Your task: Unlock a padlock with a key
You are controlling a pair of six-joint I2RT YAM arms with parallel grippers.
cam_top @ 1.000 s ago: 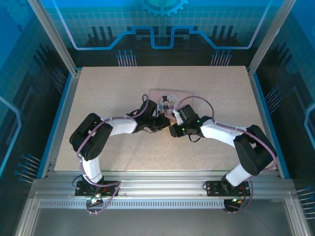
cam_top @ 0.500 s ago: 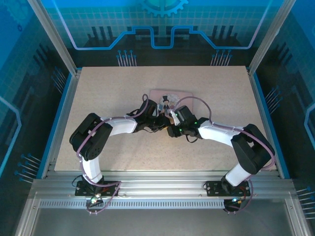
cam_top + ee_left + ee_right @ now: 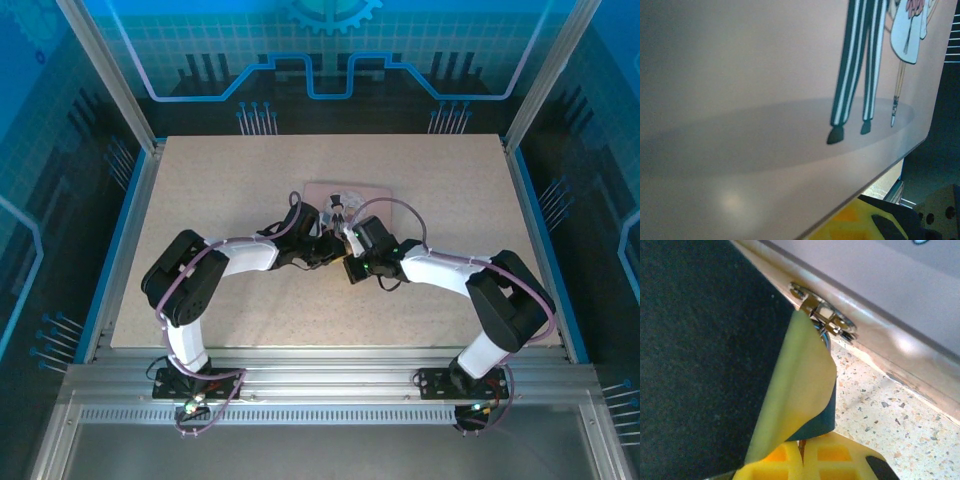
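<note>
The clasp (image 3: 822,315), a tiny silvery metal piece with the padlock's shackle under it, sits at the front edge of the pink box (image 3: 900,300). My right gripper (image 3: 822,457) is just below it, its yellow fingers pressed shut; the left gripper's yellow finger, with the dark blue padlock behind it, covers the gap up to the clasp. From above, the right gripper (image 3: 350,243) and the left gripper (image 3: 328,247) meet nose to nose at the front edge of the pink box (image 3: 378,192). The left wrist view looks along the cartoon lid (image 3: 740,100), with one yellow fingertip (image 3: 850,226) under its rim. The key is hidden.
The box lies at the middle back of the speckled table (image 3: 220,180). Both arms arch in from the near corners. Metal posts and blue walls frame the table; bare table lies left, right and in front of the grippers.
The right arm has slid a little left toward the left gripper and its jaws have closed. The left arm and the box have stayed put.
</note>
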